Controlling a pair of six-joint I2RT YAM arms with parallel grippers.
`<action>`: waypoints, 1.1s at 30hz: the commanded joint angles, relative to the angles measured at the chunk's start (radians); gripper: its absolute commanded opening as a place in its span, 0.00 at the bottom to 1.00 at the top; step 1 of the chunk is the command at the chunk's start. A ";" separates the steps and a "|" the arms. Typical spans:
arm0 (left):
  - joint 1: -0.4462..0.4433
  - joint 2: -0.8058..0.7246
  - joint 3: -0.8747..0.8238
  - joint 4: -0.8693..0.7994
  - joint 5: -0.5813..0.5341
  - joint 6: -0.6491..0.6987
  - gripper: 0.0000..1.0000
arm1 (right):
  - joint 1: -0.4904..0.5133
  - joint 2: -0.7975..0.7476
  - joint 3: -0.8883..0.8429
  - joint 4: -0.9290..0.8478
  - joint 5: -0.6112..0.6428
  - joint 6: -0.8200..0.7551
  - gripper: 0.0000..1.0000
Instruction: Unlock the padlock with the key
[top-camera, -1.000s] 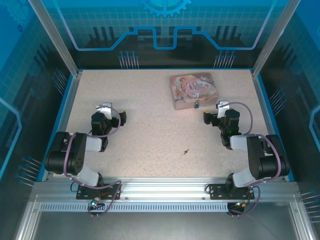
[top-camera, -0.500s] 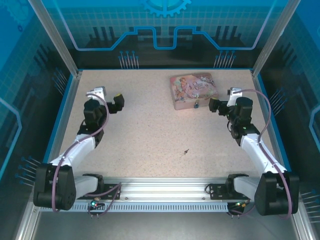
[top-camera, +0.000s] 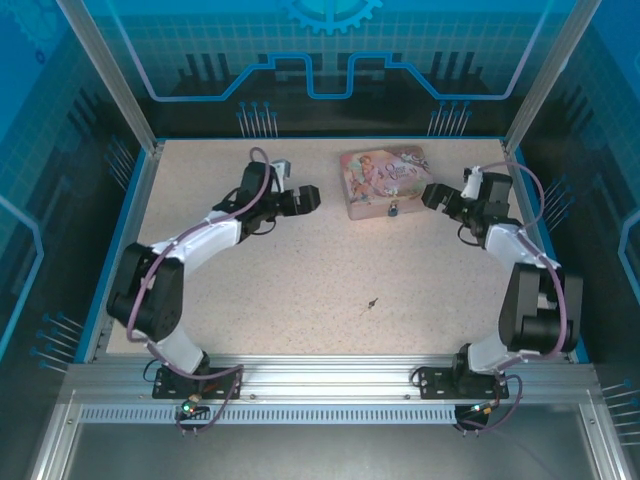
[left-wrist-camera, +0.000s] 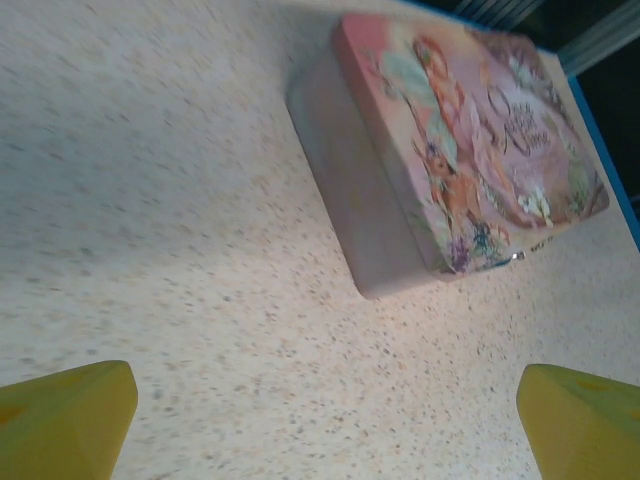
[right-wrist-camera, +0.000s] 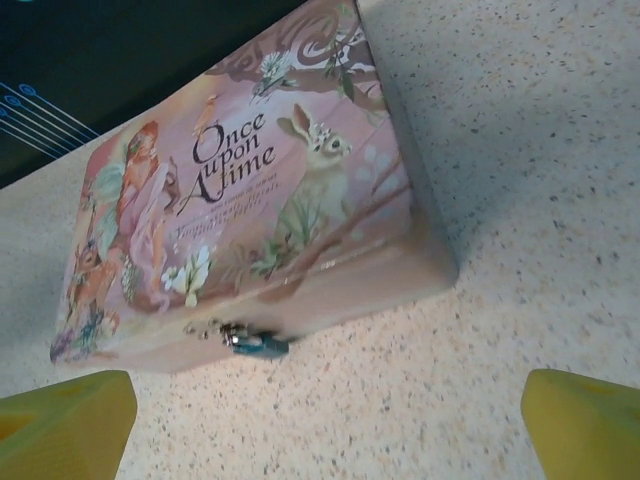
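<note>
The tiny teal padlock (right-wrist-camera: 255, 343) hangs at the clasp on the front wall of the pink illustrated tin (right-wrist-camera: 260, 200), seen too as the padlock (top-camera: 394, 210) on the tin (top-camera: 385, 178) in the top view. The small dark key (top-camera: 372, 302) lies alone on the table, well in front of the tin. My left gripper (top-camera: 305, 198) hovers just left of the tin (left-wrist-camera: 450, 160), open, nothing between its yellow fingertips (left-wrist-camera: 65, 415). My right gripper (top-camera: 432, 194) stands just right of the tin, open and empty, its yellow fingertips (right-wrist-camera: 585, 420) wide apart.
The speckled beige table (top-camera: 280, 280) is bounded by a blue rim and aluminium frame posts (top-camera: 105, 75). Blue transparent panels wall the back and sides. The tin stands near the back right of the table.
Both arms have raised their grippers a little. The left gripper swung right up to the tin's left side; the right gripper moved back to the tin's right side.
</note>
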 joint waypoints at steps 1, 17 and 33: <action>-0.025 0.062 0.085 -0.018 0.061 -0.054 0.99 | -0.009 0.085 0.091 -0.002 -0.070 0.030 1.00; -0.073 0.445 0.418 0.003 0.232 -0.159 0.97 | 0.037 0.421 0.412 -0.122 -0.076 -0.015 1.00; -0.095 0.534 0.533 -0.040 0.231 -0.138 0.97 | 0.126 0.335 0.290 -0.068 -0.165 -0.015 0.95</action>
